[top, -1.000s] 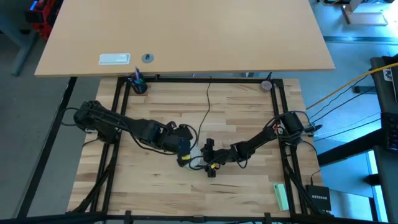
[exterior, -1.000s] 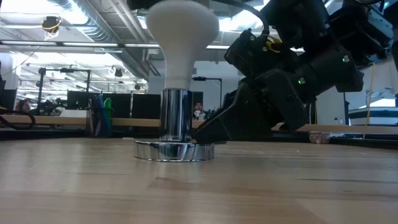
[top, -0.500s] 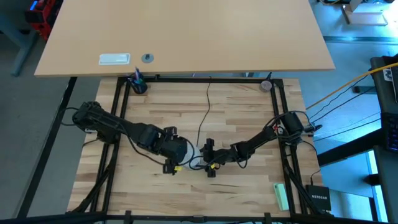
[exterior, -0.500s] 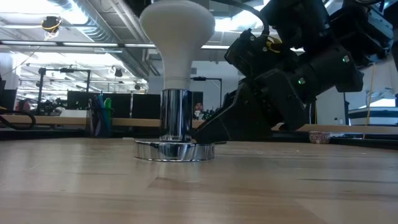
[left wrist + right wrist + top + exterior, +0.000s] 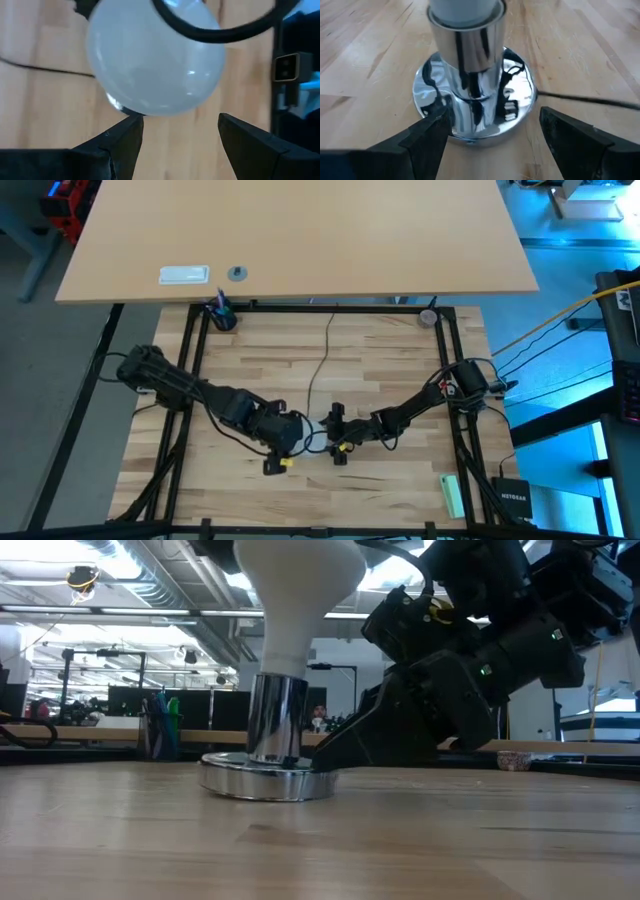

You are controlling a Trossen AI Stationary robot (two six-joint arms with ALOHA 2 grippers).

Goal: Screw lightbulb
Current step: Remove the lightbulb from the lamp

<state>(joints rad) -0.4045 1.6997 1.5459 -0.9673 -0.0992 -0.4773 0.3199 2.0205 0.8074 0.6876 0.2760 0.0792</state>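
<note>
Near the table's front middle, the lightbulb [image 5: 297, 595] sits upright with its neck in the silver socket [image 5: 470, 95], whose round foot rests on the wood. Left gripper [image 5: 172, 131] is above the bulb's dome, fingers spread apart with the dome past their tips, not between them, not clearly clamping. Right gripper [image 5: 490, 131] is low beside the socket, fingers wide either side of the foot, apparently not touching. Step looks like mid-screwing: bulb seated, tightness unknown. Next likely needs right closing to steady the socket, left gripping the dome and twisting
</note>
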